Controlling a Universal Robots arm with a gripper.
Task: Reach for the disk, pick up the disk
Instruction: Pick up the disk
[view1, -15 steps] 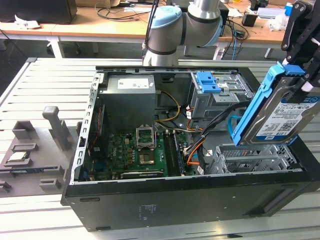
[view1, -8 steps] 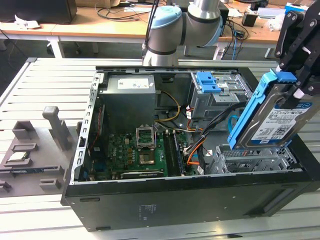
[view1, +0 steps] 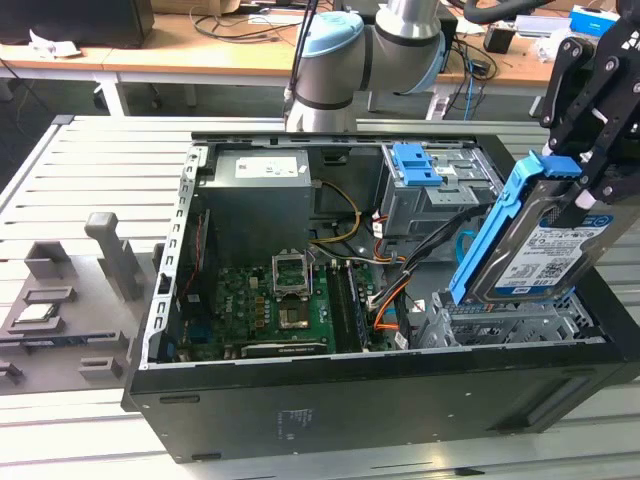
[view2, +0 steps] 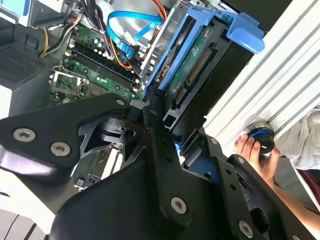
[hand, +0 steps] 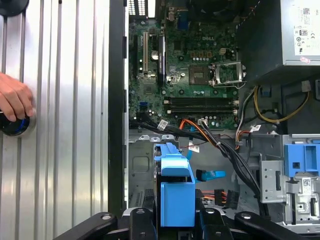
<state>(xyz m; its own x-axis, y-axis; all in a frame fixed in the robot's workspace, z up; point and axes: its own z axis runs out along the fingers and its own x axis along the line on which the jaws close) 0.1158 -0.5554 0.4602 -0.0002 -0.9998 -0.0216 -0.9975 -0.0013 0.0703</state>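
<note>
The disk (view1: 545, 250), a silver-grey hard drive with a white-and-blue label in a blue carrier rail (view1: 488, 230), stands tilted on edge above the drive cage (view1: 500, 322) at the exterior view's right. My black gripper (view1: 585, 190) comes down from above and is shut on the disk's upper end. In the second wrist view the disk (view2: 192, 65) shows its connector edge, and a finger (view2: 156, 117) presses against the carrier. In the first wrist view the blue carrier (hand: 175, 192) rises between the gripper's two sides (hand: 175, 222).
The open computer case (view1: 380, 405) holds a green motherboard (view1: 280, 300), bundled cables (view1: 400, 270) and a blue latch on a metal cage (view1: 420, 165). A tall grey slotted stand (view1: 115, 255) is at the exterior view's left. A person's hand (hand: 15, 102) rests on a round knob on the table.
</note>
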